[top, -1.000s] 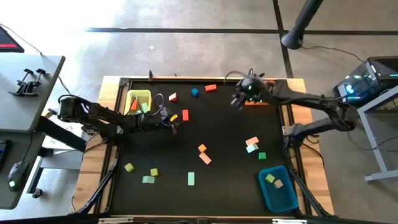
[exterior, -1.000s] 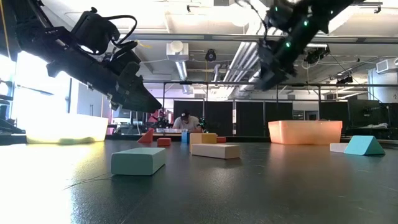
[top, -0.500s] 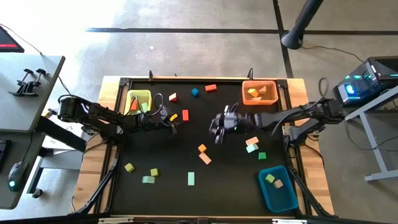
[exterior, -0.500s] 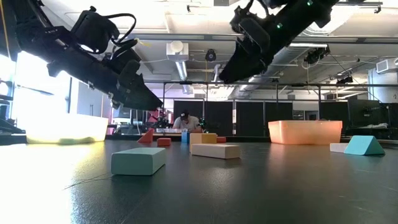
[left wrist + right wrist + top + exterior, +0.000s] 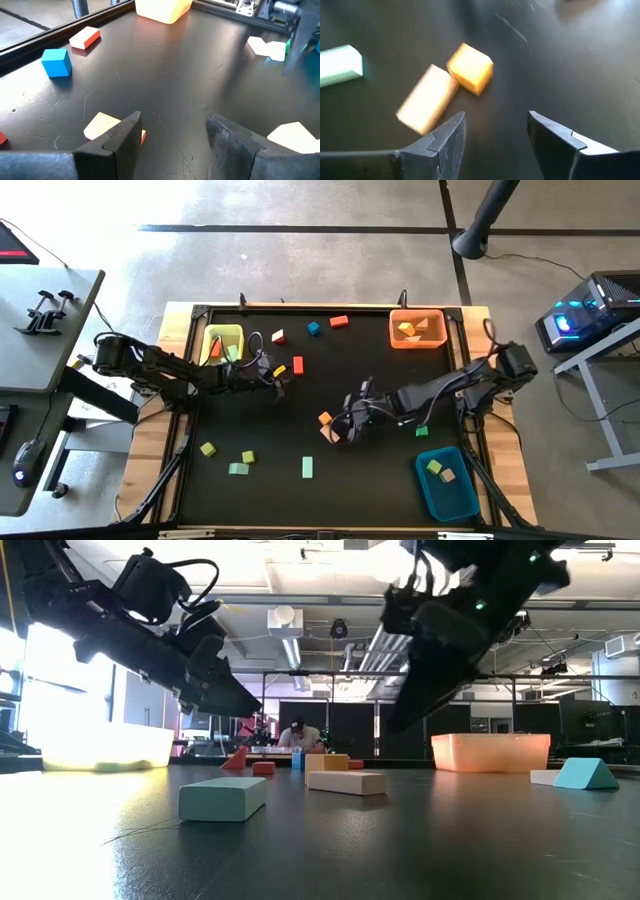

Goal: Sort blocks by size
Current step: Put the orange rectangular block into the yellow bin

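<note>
My right gripper point(image 5: 347, 427) is open and empty, low over the middle of the table, just right of an orange cube point(image 5: 325, 418) and a pink-tan bar point(image 5: 330, 435). In the right wrist view the cube point(image 5: 470, 67) and the bar point(image 5: 427, 99) lie on the table ahead of the open fingers point(image 5: 495, 131), corner to corner. My left gripper point(image 5: 276, 380) is open and empty, held above the table near a yellow block point(image 5: 279, 369) and a red block point(image 5: 298, 365); its fingers point(image 5: 175, 135) stand apart. Other blocks lie scattered flat on the table.
A yellow bin point(image 5: 222, 342) stands far left, an orange bin point(image 5: 417, 328) far right, a blue bin point(image 5: 447, 482) near right. Pink, mint and green blocks point(image 5: 405, 415) lie by the right arm. Green and mint blocks point(image 5: 238, 465) lie near left; red and blue ones point(image 5: 325, 325) lie far.
My right gripper has swung from above the orange bin toward the table's near edge and left, coming down beside the orange cube and the pink-tan bar. My left arm has kept still. No block has moved.
</note>
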You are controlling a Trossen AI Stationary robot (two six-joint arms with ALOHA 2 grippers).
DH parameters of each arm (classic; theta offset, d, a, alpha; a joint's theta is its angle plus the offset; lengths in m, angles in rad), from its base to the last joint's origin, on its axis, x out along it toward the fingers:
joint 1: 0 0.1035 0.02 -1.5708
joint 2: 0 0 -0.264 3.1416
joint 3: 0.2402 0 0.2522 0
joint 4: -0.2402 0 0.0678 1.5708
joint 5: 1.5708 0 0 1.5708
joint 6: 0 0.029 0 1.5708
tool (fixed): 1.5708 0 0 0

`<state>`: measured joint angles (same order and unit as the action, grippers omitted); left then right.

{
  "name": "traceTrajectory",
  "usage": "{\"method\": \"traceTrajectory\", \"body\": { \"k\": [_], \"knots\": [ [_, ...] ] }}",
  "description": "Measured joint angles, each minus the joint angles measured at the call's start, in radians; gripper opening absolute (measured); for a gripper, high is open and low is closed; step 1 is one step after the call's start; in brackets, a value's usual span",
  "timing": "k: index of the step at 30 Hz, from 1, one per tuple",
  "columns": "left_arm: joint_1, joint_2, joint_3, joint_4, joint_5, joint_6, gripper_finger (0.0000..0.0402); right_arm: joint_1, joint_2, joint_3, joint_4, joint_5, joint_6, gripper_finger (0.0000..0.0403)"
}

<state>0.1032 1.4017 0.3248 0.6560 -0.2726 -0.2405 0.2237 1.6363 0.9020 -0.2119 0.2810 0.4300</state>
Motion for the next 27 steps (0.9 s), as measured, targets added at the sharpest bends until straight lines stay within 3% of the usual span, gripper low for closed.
{"method": "traceTrajectory", "body": {
  "k": [10,17,27],
  "knots": [
    [0.000,0.000,0.000,0.000,0.000,-0.001,0.0207,0.000,-0.187,0.000,-0.399,-0.060,0.223,0.0206],
    [0.000,0.000,0.000,0.000,0.000,-0.001,0.0207,0.000,-0.191,0.000,-0.647,-0.214,0.283,0.0206],
    [0.000,0.000,0.000,0.000,0.000,-0.002,0.0207,0.051,-0.191,0.000,-0.945,-0.232,0.318,0.0206]
  ]
}}
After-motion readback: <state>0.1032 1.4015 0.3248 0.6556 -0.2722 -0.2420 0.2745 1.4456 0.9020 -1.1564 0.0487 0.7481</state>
